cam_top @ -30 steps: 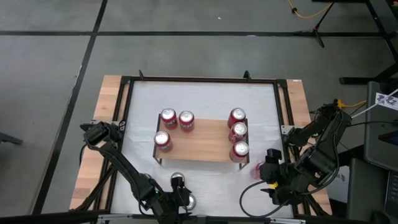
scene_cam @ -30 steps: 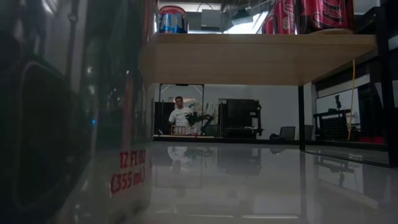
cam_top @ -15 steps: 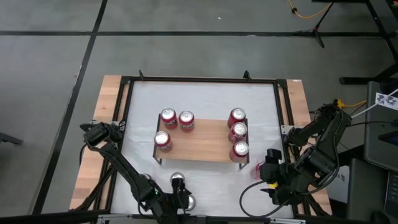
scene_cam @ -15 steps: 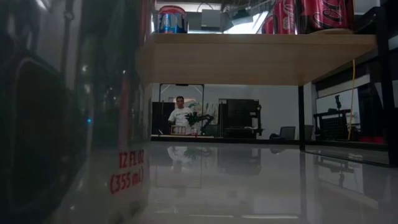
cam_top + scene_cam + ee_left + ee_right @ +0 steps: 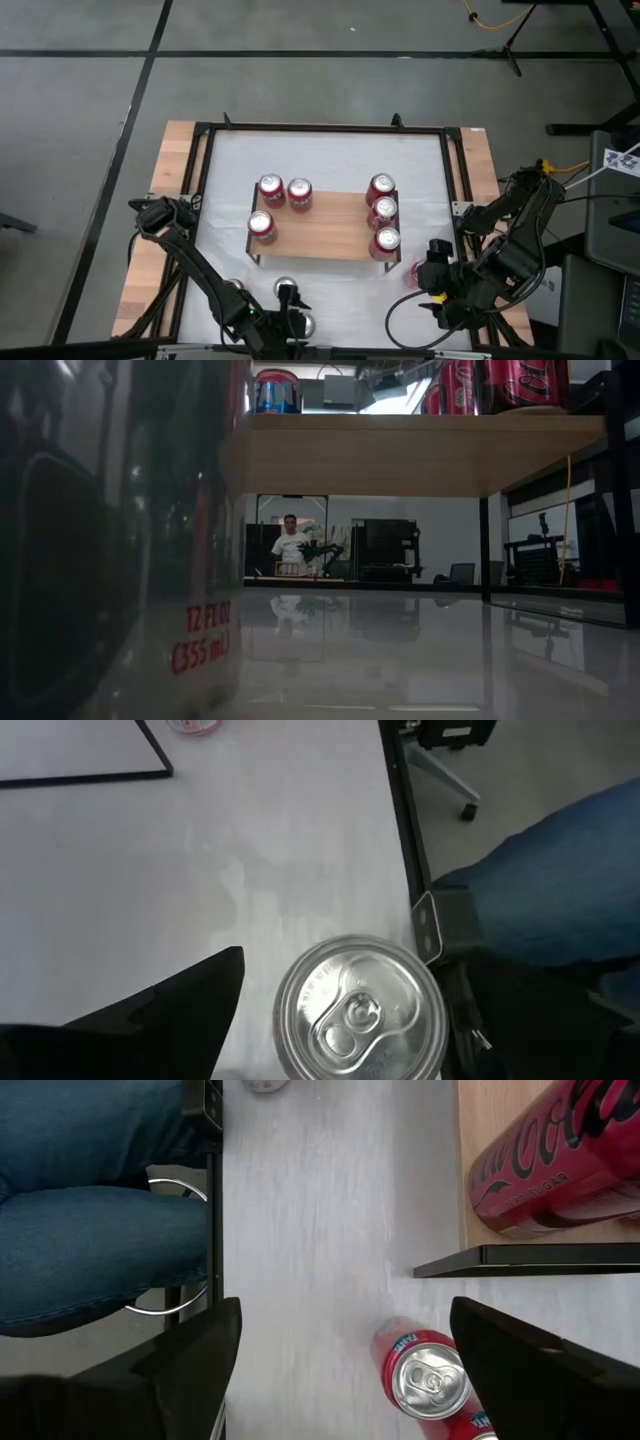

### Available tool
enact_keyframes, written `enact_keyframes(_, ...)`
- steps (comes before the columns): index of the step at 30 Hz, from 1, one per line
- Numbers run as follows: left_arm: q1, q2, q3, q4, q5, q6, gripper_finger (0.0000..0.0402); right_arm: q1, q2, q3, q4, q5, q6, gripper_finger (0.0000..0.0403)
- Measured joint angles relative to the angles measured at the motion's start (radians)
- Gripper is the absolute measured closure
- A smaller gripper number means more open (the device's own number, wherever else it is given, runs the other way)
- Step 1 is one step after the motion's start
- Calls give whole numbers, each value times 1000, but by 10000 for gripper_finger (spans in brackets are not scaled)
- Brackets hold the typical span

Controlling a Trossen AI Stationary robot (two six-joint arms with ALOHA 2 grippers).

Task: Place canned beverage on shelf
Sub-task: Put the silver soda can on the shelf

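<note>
Our left jaws (image 5: 330,1020) hang above the near edge of the white surface (image 5: 330,160), spread wide. A silver-topped can (image 5: 358,1008) stands upright between the two fingers, and we cannot tell whether either finger (image 5: 150,1020) touches it.

Our right jaws (image 5: 340,1370) are also spread, near the right end of the shelf (image 5: 325,228). A red can (image 5: 425,1372) stands upright on the surface between its fingers, closer to one of them, with a clear gap on the other side.

The shelf sits beyond both jaws in the middle of the surface. Six cans stand on its plank top: three at the left end and three in a row at the right end.

In the low view, a can fills the left foreground, though it is dim.
</note>
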Motion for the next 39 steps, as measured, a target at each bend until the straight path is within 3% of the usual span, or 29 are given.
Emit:
enact_keyframes(24, 0, 50, -4, 0, 47, 4, 30, 0, 0, 0, 0, 0, 0, 56)
enact_keyframes(39, 0, 48, -3, -10, 38, 3, 123, 0, 0, 0, 1, 0, 0, 56)
